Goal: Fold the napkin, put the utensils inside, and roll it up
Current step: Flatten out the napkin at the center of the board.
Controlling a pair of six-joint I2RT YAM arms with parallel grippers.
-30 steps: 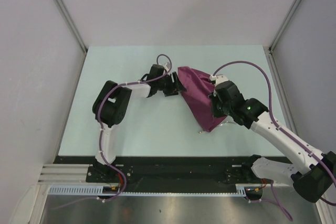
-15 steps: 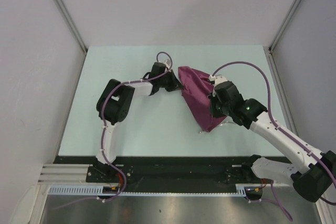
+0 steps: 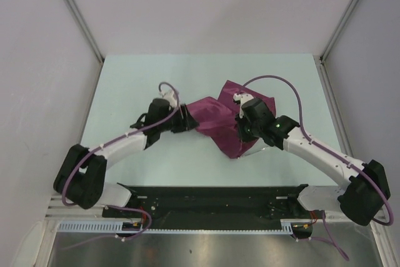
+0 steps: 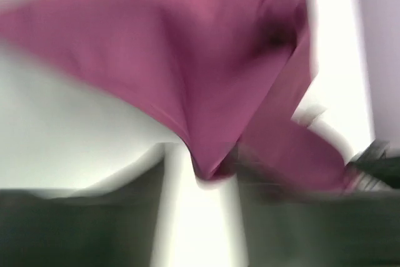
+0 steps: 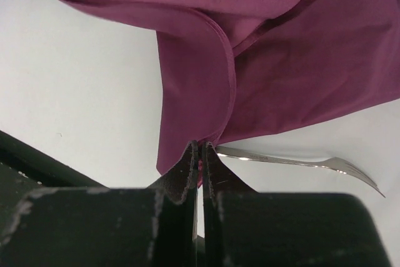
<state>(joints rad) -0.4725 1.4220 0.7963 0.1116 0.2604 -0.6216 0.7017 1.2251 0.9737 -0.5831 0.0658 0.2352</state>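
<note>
The maroon napkin (image 3: 215, 119) is spread between my two grippers over the middle of the table. My left gripper (image 3: 187, 119) is opening and has let go of its left corner. The left wrist view is blurred, and there the napkin (image 4: 206, 60) narrows to a point at the left gripper (image 4: 209, 168). My right gripper (image 3: 244, 134) is shut on the napkin's lower edge. In the right wrist view the right gripper (image 5: 201, 148) pinches the napkin (image 5: 281, 60) at its hem. The silvery utensil (image 5: 294, 161), a fork, lies flat on the table right of my right fingers, its handle end under the cloth.
The pale green table (image 3: 125, 92) is walled by white panels at the back and both sides. A black base rail (image 3: 212, 195) runs along the near edge. Purple cables loop over both arms.
The left arm has swung left and toward the near edge, pulling the napkin's corner with it. The napkin is now drawn out wider. The right gripper has shifted slightly left, still gripping.
</note>
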